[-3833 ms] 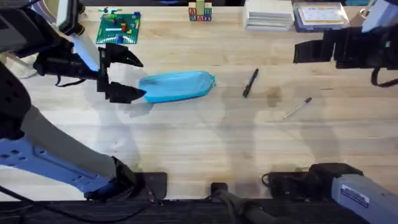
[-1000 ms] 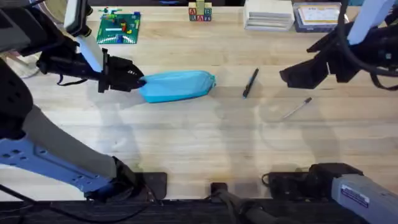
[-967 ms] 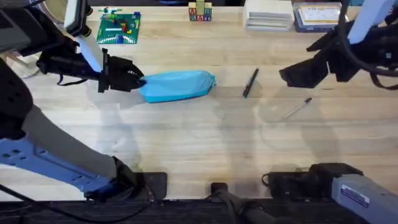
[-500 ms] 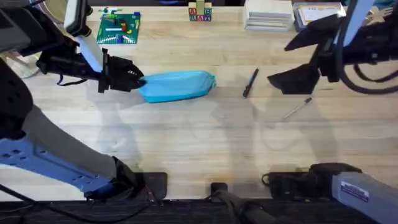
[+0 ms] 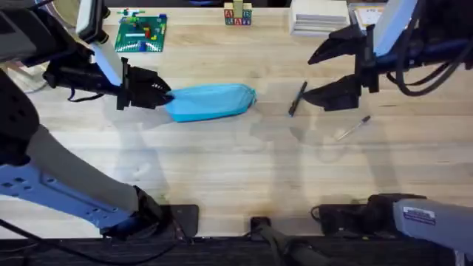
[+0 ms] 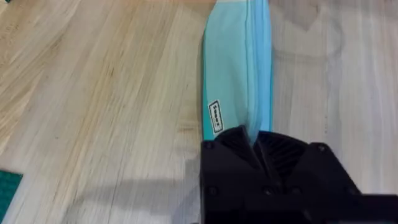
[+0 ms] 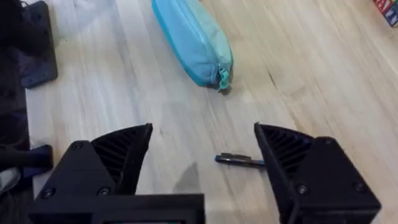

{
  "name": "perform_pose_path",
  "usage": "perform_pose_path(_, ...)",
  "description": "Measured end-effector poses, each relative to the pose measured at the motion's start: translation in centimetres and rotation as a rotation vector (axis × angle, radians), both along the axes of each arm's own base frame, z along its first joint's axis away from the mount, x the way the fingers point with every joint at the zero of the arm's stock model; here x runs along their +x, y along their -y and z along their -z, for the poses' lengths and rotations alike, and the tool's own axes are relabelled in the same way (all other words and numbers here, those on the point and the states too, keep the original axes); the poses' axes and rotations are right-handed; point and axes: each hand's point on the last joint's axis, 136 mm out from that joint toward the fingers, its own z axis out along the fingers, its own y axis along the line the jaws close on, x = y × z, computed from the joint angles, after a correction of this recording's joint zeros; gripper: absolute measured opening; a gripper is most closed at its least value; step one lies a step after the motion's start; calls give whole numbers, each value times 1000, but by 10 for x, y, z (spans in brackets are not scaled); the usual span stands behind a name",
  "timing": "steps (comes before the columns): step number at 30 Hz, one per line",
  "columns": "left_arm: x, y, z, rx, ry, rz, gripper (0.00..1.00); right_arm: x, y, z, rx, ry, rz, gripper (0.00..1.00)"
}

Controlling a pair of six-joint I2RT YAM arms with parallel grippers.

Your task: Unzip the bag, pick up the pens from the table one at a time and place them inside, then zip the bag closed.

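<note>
The light blue bag (image 5: 211, 101) lies lengthwise on the table (image 5: 236, 170), its zip line closed along the top. My left gripper (image 5: 159, 94) is shut on the bag's left end, and the left wrist view shows the fabric (image 6: 236, 62) pinched in the gripper (image 6: 256, 134). A dark pen (image 5: 297, 97) lies to the right of the bag, and a silvery pen (image 5: 353, 128) lies farther right. My right gripper (image 5: 327, 72) hangs open just right of the dark pen. The right wrist view has that pen (image 7: 239, 160) between the fingers (image 7: 118, 152), with the bag (image 7: 193, 40) and its zip pull (image 7: 222, 78) beyond.
At the back left stands a green baseplate (image 5: 140, 33) with small bricks. Letter blocks (image 5: 237, 15) and white boxes (image 5: 319, 16) line the back edge. Bare wood stretches in front of the bag and pens.
My left gripper, open 3.8 s ago, has shut on the bag's left end. Over the last second my right gripper moved left toward the dark pen, staying open.
</note>
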Motion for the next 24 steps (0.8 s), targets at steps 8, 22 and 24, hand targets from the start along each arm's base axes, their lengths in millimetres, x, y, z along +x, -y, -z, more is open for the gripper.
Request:
perform_pose_path(8,0,0,0,1,2,0,42,17,6,4,30,-3,-2,990)
perform_pose_path(22,0,0,0,1,2,0,42,53,4,17,78,-36,-34,991)
perform_pose_path(24,0,0,0,1,2,0,42,55,4,24,82,-42,-48,992)
